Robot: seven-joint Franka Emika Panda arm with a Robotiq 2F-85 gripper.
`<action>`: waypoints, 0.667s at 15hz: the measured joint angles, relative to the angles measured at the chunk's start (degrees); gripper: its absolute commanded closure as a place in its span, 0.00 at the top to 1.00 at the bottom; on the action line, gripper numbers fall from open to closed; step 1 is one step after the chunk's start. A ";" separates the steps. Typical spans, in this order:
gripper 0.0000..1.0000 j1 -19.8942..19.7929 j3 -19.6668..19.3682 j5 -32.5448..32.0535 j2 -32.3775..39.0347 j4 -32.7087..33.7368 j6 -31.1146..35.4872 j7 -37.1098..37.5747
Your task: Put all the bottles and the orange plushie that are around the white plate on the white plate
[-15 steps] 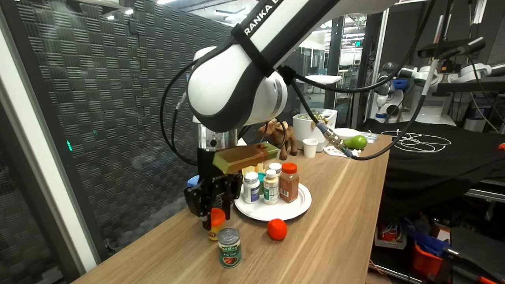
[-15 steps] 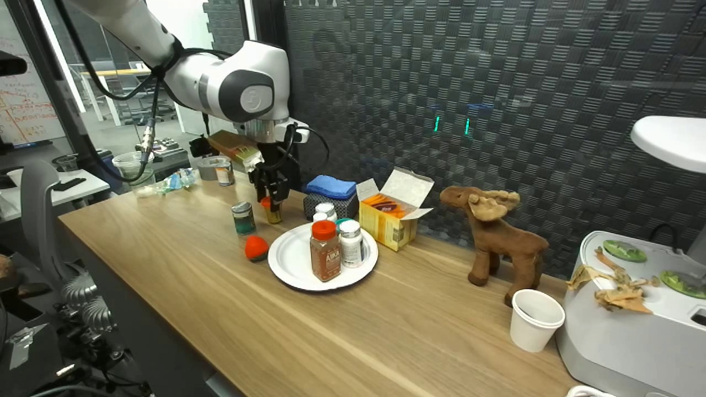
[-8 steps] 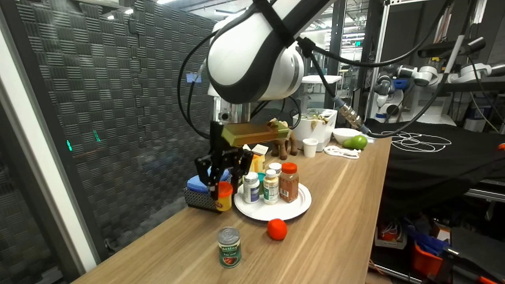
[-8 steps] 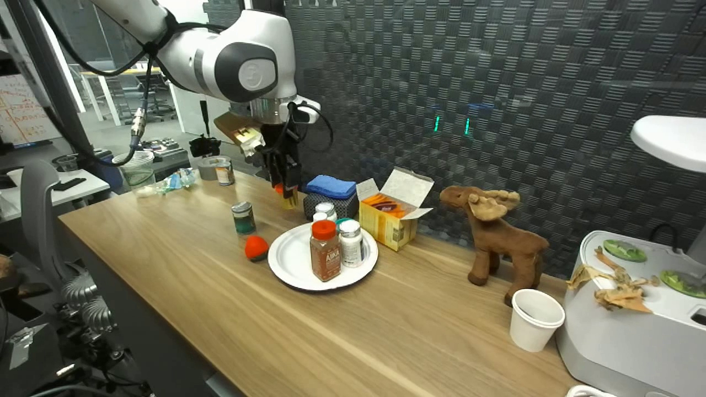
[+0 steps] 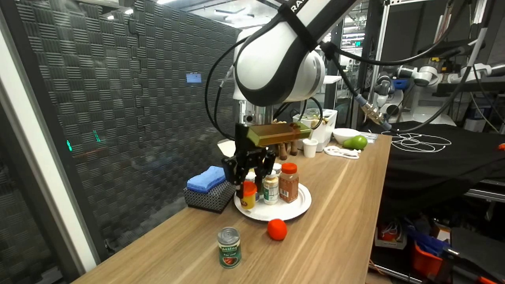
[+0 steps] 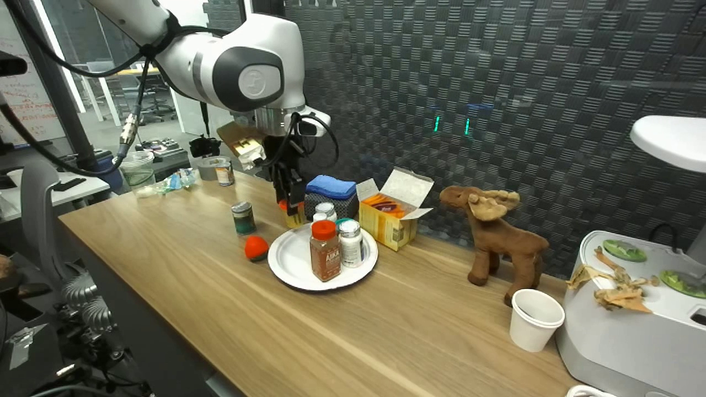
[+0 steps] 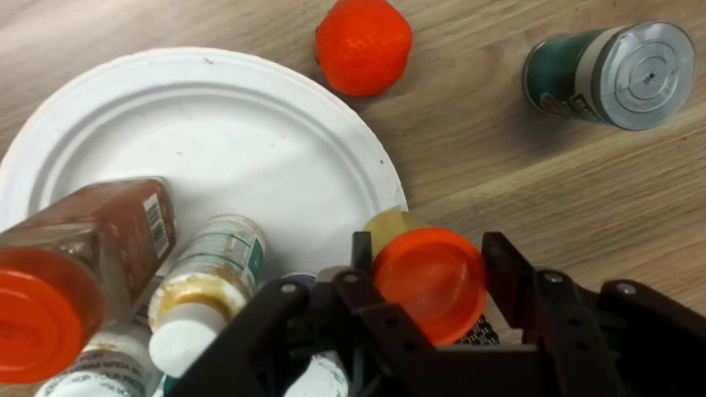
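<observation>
- The pincer (image 7: 429, 253) is clasping the red-lidded yellow jar (image 5: 248, 199), which is filling the gap between its partly parted jaws.
- In an exterior view the jar is being held upright by the far-left rim of the white plate (image 6: 289, 259); over or just beyond it, I cannot tell.
- Bare plate is lying nearer, other bottles (image 6: 327, 256) to the right; the placing is probably calling for a nearward shift, then lowering.

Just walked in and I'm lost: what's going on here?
A robot arm grips a yellow tub in its end effector at the rim of the white plate; whether the two touch isn't clear. A red-capped jar and white-capped bottles stand on that plate. A green-labelled can and the orange plushie sit on the table, off the plate.
</observation>
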 measured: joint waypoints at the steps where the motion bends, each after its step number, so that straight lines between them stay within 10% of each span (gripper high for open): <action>1: 0.28 -0.16 -0.04 0.00 0.00 -0.41 0.03 0.02; 10: 0.28 -1.02 -1.66 0.00 0.30 -1.71 0.28 1.63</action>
